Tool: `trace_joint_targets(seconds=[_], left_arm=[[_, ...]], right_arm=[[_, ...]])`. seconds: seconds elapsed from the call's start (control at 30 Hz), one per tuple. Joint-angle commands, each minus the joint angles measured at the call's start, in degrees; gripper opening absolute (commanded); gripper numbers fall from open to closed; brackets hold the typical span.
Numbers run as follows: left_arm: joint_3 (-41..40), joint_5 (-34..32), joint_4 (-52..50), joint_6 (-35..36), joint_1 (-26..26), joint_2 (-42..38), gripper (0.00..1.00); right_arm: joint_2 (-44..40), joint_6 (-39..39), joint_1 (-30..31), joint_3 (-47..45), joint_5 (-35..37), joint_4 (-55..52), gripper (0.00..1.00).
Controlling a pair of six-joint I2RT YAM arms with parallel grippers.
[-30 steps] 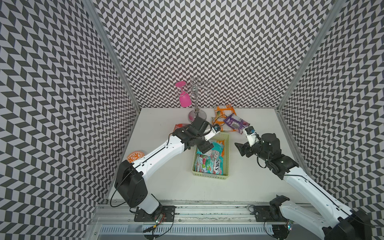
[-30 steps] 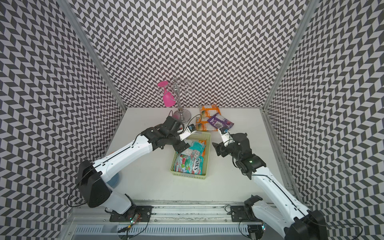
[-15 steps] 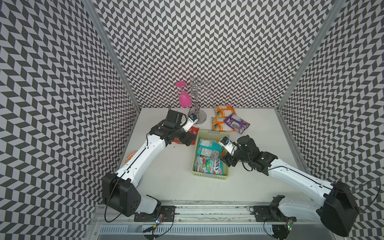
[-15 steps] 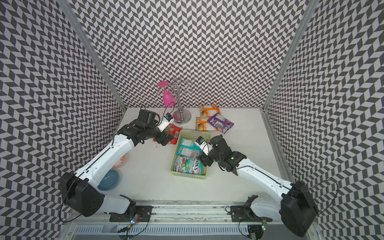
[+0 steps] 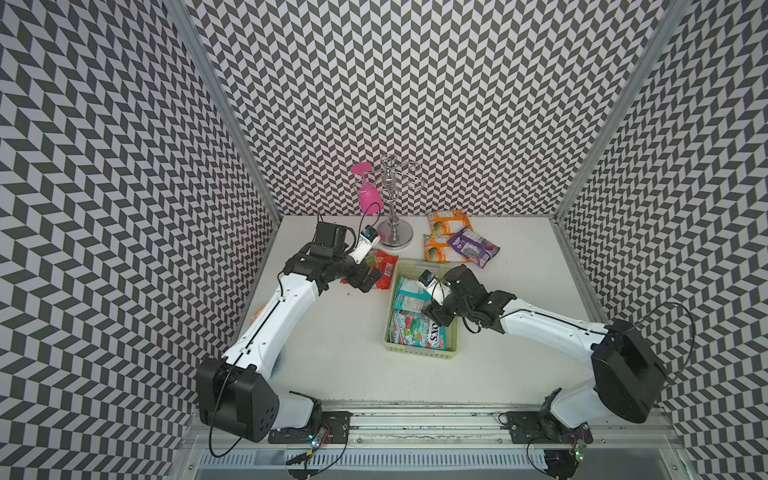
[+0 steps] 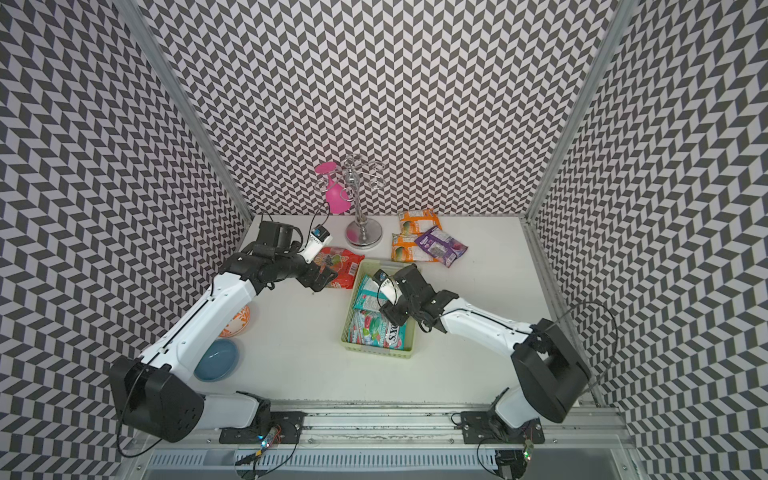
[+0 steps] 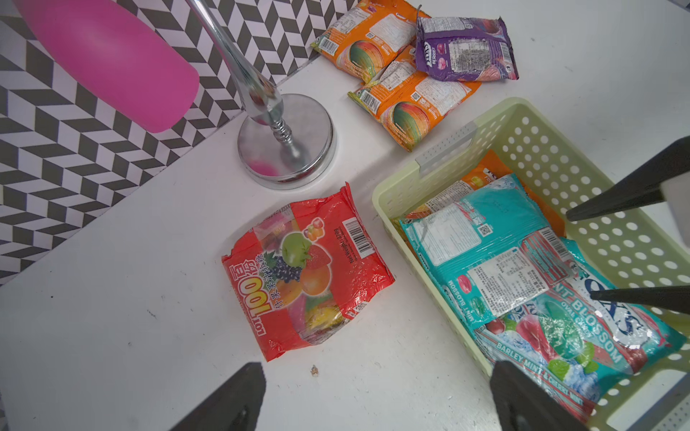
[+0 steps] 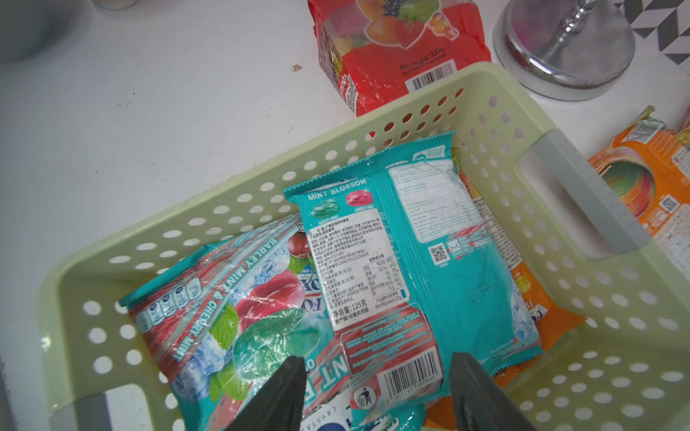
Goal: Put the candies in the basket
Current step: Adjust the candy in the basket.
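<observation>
1. Directly beneath the left claw (image 7: 375, 373) lies the red bag (image 7: 310, 276), flat on the table (image 5: 332, 353) and just outside the basket (image 7: 552, 149). The claw hangs over it with its jaws spread wide and nothing in them.
2. The step in hand looks like grasping this bag. Come straight down with one finger on each side of it and close on the puffy middle rather than a thin crimped edge. The glossy film will probably slip under a shallow bite.
3. Once it is gripped, lift high enough to clear the perforated wall that stands right beside the claw, on the side of the right arm.
4. The right claw (image 8: 377, 388) sits inside the basket with its jaws apart, astride the near end of a teal packet (image 8: 418, 253). Whether its pads touch the packet cannot be told. A second teal packet (image 8: 231, 309) and an orange packet (image 8: 541, 309) lie under that one.
5. The right claw fills the drop space, so it should clear out first. Just beyond the bag stands a chrome stand (image 7: 285, 149) with a pink glass (image 7: 112, 63) hanging from it, so a wide swing could knock it.
6. Farther beyond, two orange packets (image 5: 446, 222) and a purple packet (image 5: 473, 247) wait on the table. A patterned plate (image 6: 239, 322) and a blue bowl (image 6: 216, 359) sit well behind the claw, beside its arm.
</observation>
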Motion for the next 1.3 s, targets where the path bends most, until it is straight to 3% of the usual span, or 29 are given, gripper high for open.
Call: trace_joint_targets(seconds=[0.0,0.13,0.23,0.5,0.7,0.9,1.27], left_arm=[[0.59,2.51,0.66,-0.17,1.07,-1.16,0.99],[0.33,4.48,1.05,-0.52,1.71,-1.16,0.99],[1.26,4.48,0.46,-0.68,1.99,-0.8,0.99],[1.29,4.65,0.63,-1.23,2.61,-0.67,0.99],[0.66,6.51,0.53,-0.93,2.61,-0.7,0.99],[-3.13,9.26,0.94,-0.27,2.61,-3.43,0.99],[-10.75,9.1,0.95,3.28,2.79,-8.94,0.99]], right_arm=[[2.16,0.49,0.85,1.2,0.66,2.62,0.65],[4.35,0.85,1.2,1.06,2.96,3.8,0.62],[6.14,1.21,1.12,2.27,8.91,2.94,0.53],[10.56,2.57,-0.35,4.13,16.68,2.08,0.5],[8.46,2.01,-0.4,6.17,9.27,-0.43,0.5],[4.37,2.83,-0.55,8.99,-2.01,-5.93,0.57],[5.75,5.88,-6.04,17.97,8.5,-9.24,0.62]])
